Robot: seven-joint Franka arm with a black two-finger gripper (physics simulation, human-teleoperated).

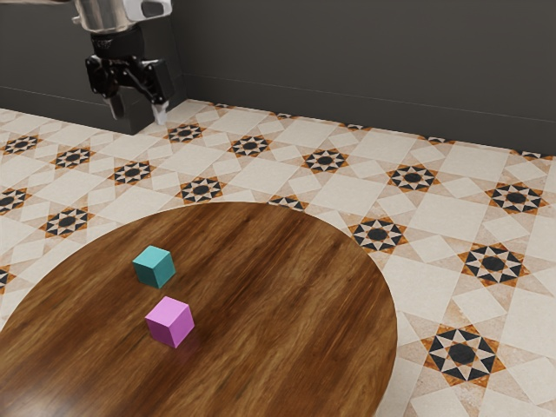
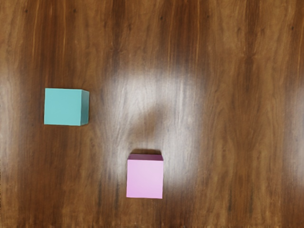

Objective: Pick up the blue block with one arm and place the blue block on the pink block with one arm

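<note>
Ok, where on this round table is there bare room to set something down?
Bare wood runs from the blue block and pink block to the table rim on the exterior view's right. The only crowded spot is the small gap between them.

Blocks: two in all, both cubes.
Blue block [image 1: 154,266]: one, teal tint, on table toward far edge.
Pink block [image 1: 169,321]: one, same table, near blue block but apart, further in from far edge.
Each block sits singly on wood.
Table [image 1: 287,287]: one, round, dark wood.
Arm [image 1: 109,13]: one.
Gripper [image 1: 136,111]: one, black, two fingers.
</note>
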